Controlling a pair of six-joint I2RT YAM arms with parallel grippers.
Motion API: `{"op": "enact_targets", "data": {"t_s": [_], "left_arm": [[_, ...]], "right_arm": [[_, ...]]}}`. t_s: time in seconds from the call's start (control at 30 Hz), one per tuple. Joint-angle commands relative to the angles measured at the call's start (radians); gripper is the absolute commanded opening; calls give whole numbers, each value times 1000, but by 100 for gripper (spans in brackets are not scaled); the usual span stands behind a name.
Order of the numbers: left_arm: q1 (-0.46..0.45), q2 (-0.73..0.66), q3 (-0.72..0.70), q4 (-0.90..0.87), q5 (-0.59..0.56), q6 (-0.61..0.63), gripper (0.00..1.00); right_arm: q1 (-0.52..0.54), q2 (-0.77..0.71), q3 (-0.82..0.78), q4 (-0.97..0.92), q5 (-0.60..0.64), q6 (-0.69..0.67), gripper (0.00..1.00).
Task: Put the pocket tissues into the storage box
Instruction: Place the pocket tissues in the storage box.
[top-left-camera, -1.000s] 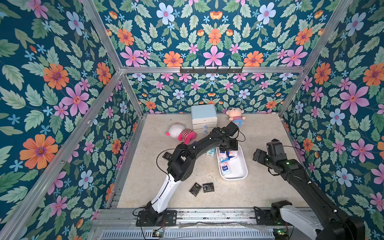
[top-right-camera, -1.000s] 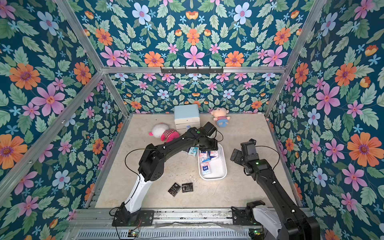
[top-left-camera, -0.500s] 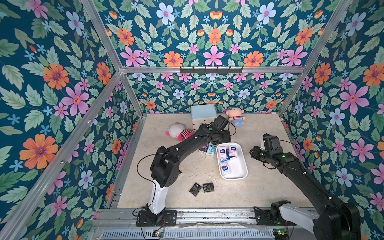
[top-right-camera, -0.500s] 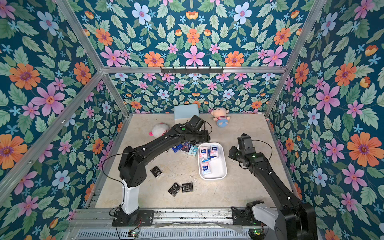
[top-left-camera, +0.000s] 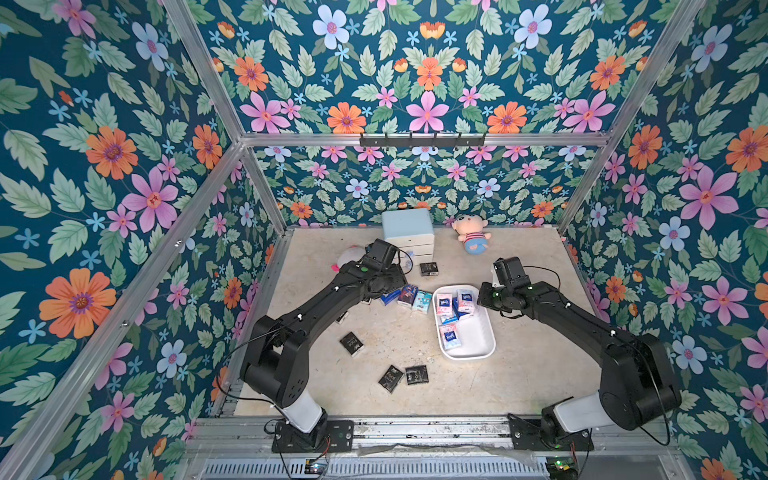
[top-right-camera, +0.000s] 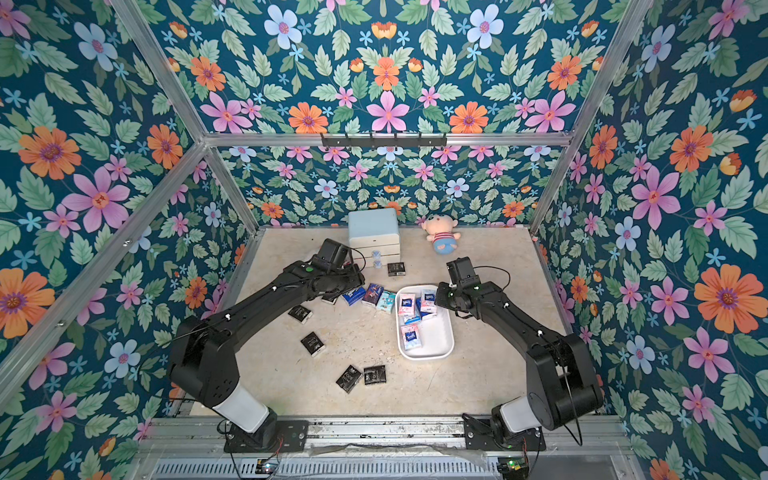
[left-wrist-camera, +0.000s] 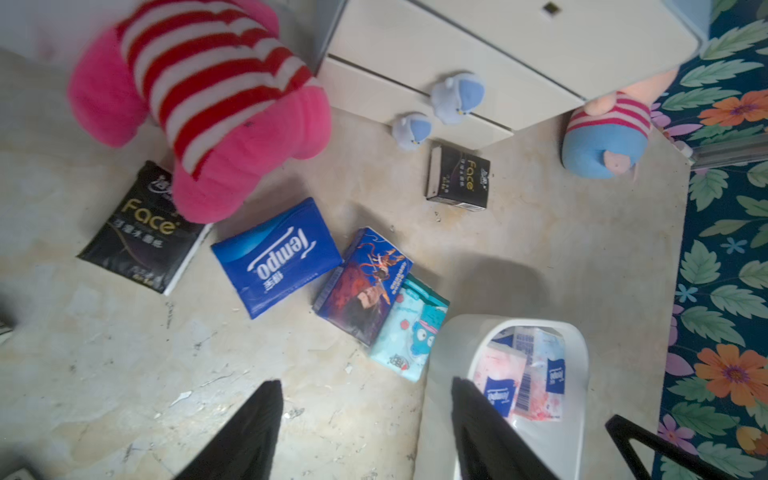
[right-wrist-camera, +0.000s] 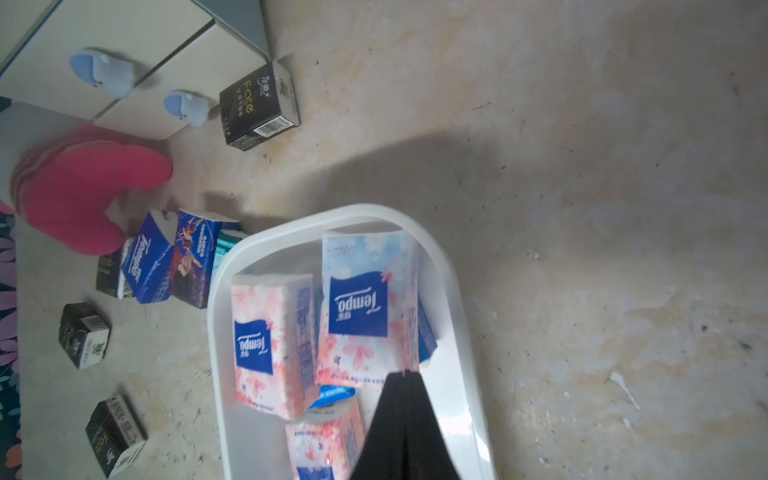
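Observation:
The white storage box lies right of centre in both top views and holds several pink-and-white pocket tissues. A dark blue packet, a picture-printed blue one and a light blue one lie in a row by its far left corner. Black packets are scattered on the floor. My left gripper hangs open above bare floor beside the box wall, holding nothing. My right gripper is shut over the box, its tips at the edge of a pink packet.
A light-blue-topped drawer cabinet stands at the back with a black packet in front of it. A plush doll lies to its right. A pink striped plush sits close to my left wrist. Floral walls enclose the floor on three sides.
My left arm has swung left from above the box's far end to the row of blue packets. My right arm has moved in over the box and its jaws have gone from open to shut.

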Motion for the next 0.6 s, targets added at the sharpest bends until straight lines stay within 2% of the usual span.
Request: {"op": "enact_targets", "data": {"t_s": [0.0, 0.57], "left_arm": [[21, -13, -27, 18, -8, 26, 70], [92, 73, -8, 12, 41, 96, 71]], "right_arm": [[3, 53, 41, -14, 49, 0, 7], [26, 246, 152, 1, -3, -22, 14]]}}
